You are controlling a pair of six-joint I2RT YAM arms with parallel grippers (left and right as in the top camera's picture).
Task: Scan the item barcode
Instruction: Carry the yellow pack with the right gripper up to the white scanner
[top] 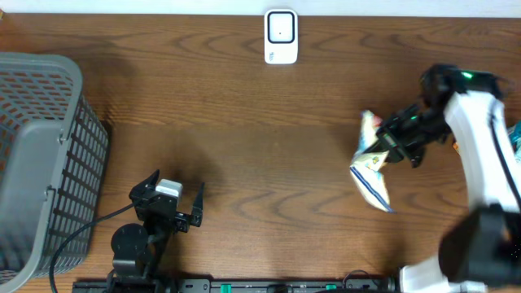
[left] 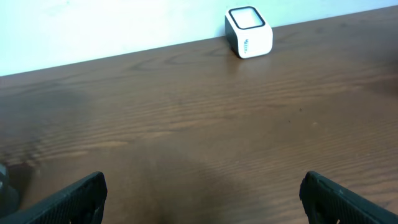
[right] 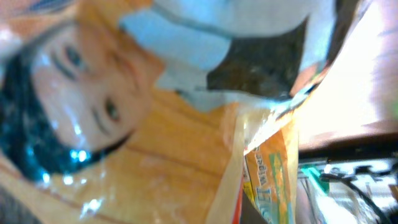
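Note:
The item is a crinkled snack bag (top: 370,175), orange and white with blue print, held above the table at the right. My right gripper (top: 392,145) is shut on its upper edge. In the right wrist view the bag (right: 155,155) fills the frame with a printed face, and it hides the fingers. No barcode is readable on it. The white barcode scanner (top: 281,37) stands at the far edge in the middle, also in the left wrist view as scanner (left: 249,31). My left gripper (top: 177,184) is held still above the table at the front left, open and holding nothing (left: 199,205).
A grey plastic basket (top: 41,163) takes up the left side of the table. A bit of coloured packaging (top: 514,134) shows at the right edge behind the right arm. Bare wooden tabletop (top: 269,155) lies between the two grippers.

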